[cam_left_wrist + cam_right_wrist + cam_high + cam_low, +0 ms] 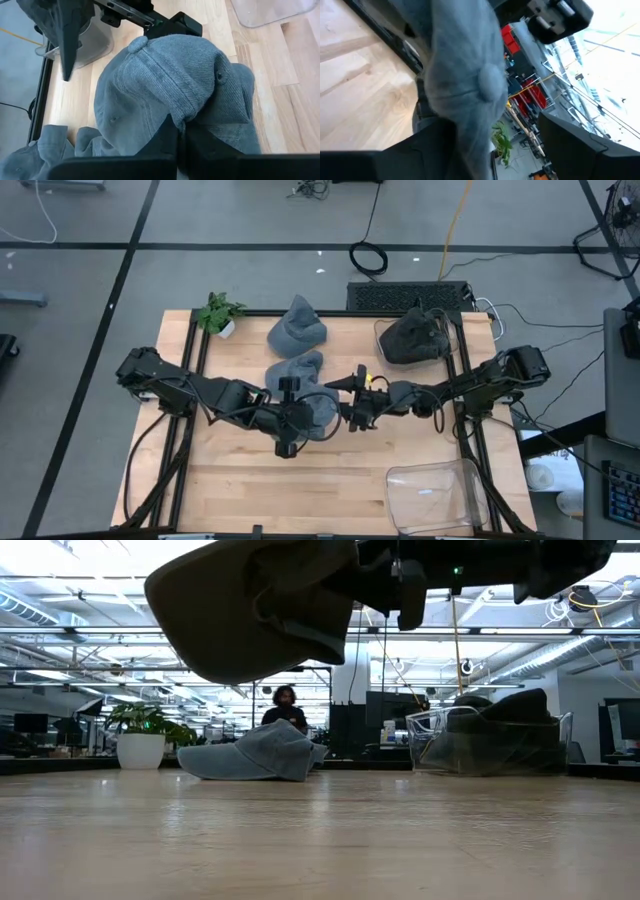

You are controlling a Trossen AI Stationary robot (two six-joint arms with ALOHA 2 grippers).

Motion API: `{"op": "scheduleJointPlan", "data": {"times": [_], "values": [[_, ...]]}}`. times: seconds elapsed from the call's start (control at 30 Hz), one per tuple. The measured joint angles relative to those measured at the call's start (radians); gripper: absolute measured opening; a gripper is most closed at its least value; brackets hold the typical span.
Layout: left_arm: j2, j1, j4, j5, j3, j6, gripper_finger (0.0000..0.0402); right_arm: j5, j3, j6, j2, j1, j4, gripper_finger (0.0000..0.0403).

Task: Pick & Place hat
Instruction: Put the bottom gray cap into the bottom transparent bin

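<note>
- Near the table's (pixel 300 500) front right corner, a clear bin (pixel 435 498) lies empty.
- Mid-table, the left gripper (pixel 296 417) pinches a grey cap (pixel 315 412) aloft; the right gripper (pixel 352 404), fingers wide, faces it. Seemingly a handover: next, the right should close on it.
- Toward the back edge: another grey cap (pixel 296 332), and a second bin (pixel 420 338) holding a dark hat (pixel 412 333).

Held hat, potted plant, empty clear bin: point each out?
held hat (pixel 175 85): left wrist view, on the crown by the seam.
potted plant (pixel 218 312): high view, on the leaves.
empty clear bin (pixel 470 480): high view, on its right rim.
</note>
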Motion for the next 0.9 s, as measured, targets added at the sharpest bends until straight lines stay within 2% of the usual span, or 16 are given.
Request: {"op": "scheduleJointPlan", "data": {"times": [0.13, 0.3, 0.43, 0.57, 0.73, 0.9], "values": [[0.0, 0.0, -0.002, 0.0, 0.0, 0.004, 0.0007, 0.002, 0.0, -0.032, 0.0, 0.015, 0.016, 0.0255], [0.0, 0.002, -0.002, 0.003, 0.0, 0.005, 0.0011, 0.005, 0.0, -0.242, 0.0, 0.062, 0.17, 0.0237], [0.0, 0.002, 0.002, 0.002, 0.0, 0.008, 0.0006, 0.005, 0.0, -0.236, -0.001, 0.066, 0.263, 0.0225], [0.0, 0.002, -0.002, 0.002, 0.0, -0.004, 0.0011, 0.001, 0.0, -0.143, -0.001, 0.065, 0.18, 0.0218], [0.0, 0.005, -0.002, -0.001, 0.0, -0.003, 0.0005, -0.048, 0.0, -0.141, 0.0, 0.065, 0.008, 0.0217], [0.0, 0.014, -0.002, -0.009, 0.0, -0.003, 0.0014, -0.076, 0.0, -0.135, 0.0, 0.083, 0.014, 0.0213]]}}
